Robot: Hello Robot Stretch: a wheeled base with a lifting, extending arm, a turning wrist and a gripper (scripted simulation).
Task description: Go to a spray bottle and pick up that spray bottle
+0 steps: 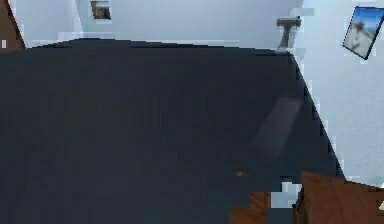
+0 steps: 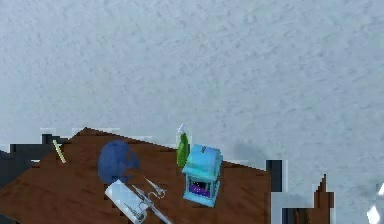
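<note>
On the brown table [image 2: 60, 185] in the arm side view, nearest, a white flat thing [image 2: 125, 200] is lying beside a small metal piece [image 2: 155, 188]. Just beyond, a blue rounded lump [image 2: 118, 160] is sitting, and to its right a light-blue upright thing is standing with a green shape [image 2: 183, 150], seemingly the spray bottle, just behind it. A pale wall [image 2: 200, 60] is rising beyond. Ahead, dark floor [image 1: 140, 110] is stretching toward a framed picture [image 1: 100, 10]. How the gripper's jaws are standing cannot be told.
</note>
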